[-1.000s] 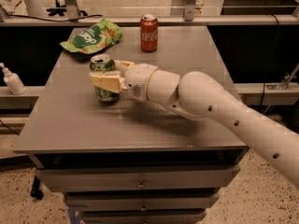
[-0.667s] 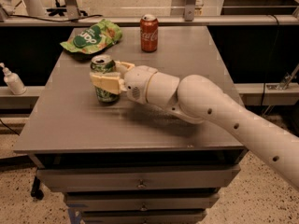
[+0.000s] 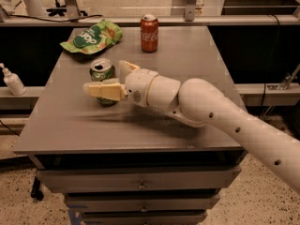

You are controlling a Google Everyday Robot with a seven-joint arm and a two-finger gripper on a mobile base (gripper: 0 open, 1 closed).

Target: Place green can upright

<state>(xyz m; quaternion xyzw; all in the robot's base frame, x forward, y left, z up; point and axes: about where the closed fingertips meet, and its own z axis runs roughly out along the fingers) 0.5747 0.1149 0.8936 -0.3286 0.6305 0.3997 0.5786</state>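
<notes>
The green can (image 3: 101,72) stands upright on the grey table (image 3: 187,60), left of centre, with its silver top showing. My gripper (image 3: 108,78) reaches in from the right at can height. Its fingers are spread. The near finger (image 3: 104,90) lies across the front of the can's lower body. The far finger (image 3: 128,66) sticks up to the right of the can, with a gap between it and the can. The can's lower front is hidden behind the near finger.
A red Coca-Cola can (image 3: 149,33) stands upright at the back middle of the table. A flat green snack bag (image 3: 91,37) lies at the back left. A white bottle (image 3: 12,80) stands on a ledge left of the table. Drawers sit under the tabletop.
The fingers have spread apart. The near finger has dropped lower across the can's front and the far finger has come off it. The can stays upright in place.
</notes>
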